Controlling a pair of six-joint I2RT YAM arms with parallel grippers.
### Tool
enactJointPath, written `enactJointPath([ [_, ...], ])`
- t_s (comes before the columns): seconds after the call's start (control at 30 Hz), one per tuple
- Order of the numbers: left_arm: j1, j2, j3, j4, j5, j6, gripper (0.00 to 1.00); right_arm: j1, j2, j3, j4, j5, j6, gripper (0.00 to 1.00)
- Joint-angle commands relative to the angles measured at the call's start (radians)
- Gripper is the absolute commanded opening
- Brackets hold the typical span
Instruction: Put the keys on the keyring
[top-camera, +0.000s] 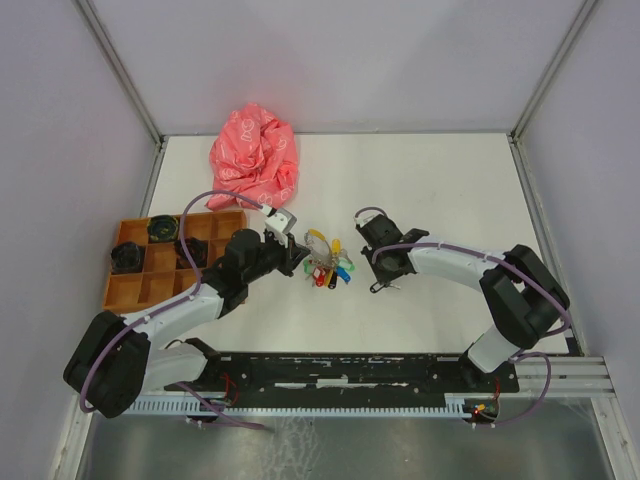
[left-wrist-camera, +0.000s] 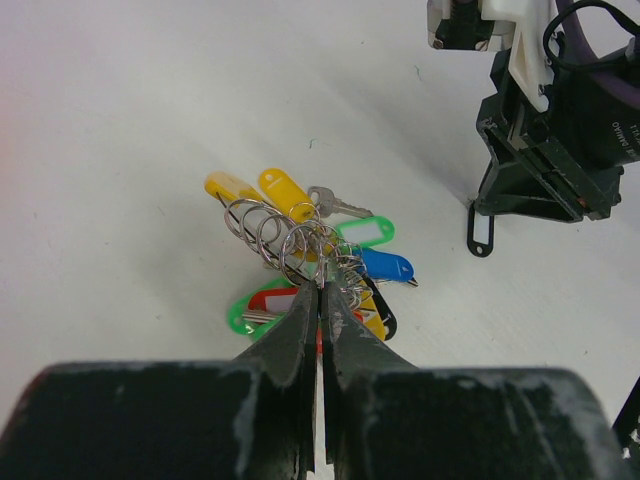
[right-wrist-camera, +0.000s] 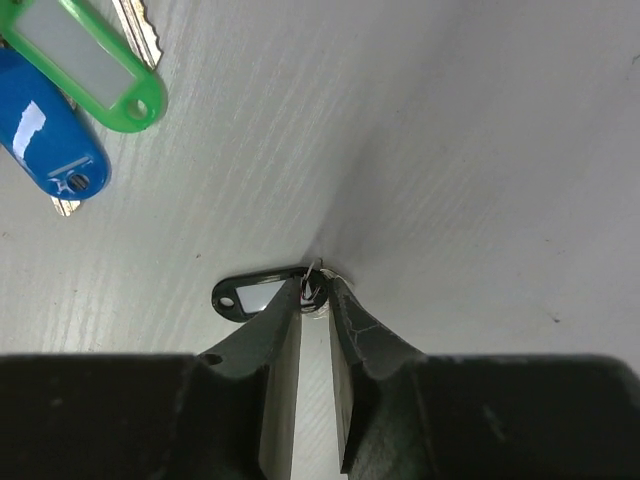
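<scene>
My left gripper (top-camera: 303, 263) (left-wrist-camera: 320, 288) is shut on the wire keyring (left-wrist-camera: 305, 248) at the table's middle. Several small rings, coloured plastic tags and a silver key (left-wrist-camera: 332, 205) hang from it; yellow, green, blue, black and a red tag (left-wrist-camera: 272, 300) fan out on the table. My right gripper (top-camera: 383, 283) (right-wrist-camera: 315, 288) is still slightly open around the small ring of a black plastic tag (right-wrist-camera: 250, 293) with a clear window, low over the table, right of the bundle. That tag also shows in the left wrist view (left-wrist-camera: 481, 232). I see a metal blade on the black tag.
A crumpled pink bag (top-camera: 253, 155) lies at the back left. An orange divided tray (top-camera: 135, 290) with black round parts stands at the left. Green (right-wrist-camera: 90, 60) and blue (right-wrist-camera: 50, 140) tags of the bundle lie close to the right gripper. Walls enclose the table.
</scene>
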Motion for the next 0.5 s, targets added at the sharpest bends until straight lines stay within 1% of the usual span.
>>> enactJointPath([
  [0.0,-0.002,-0.003,0.042,0.038,0.025,0.035,0.03,0.004,0.013,0.010,0.048,0.045,0.026,0.23],
  [0.27,-0.002,-0.001,0.043,0.041,0.030,0.034,0.03,0.005,0.010,0.004,0.036,0.089,0.053,0.16],
  [0.47,-0.002,0.000,0.043,0.042,0.031,0.034,0.03,0.005,0.001,-0.008,0.037,0.083,0.072,0.15],
])
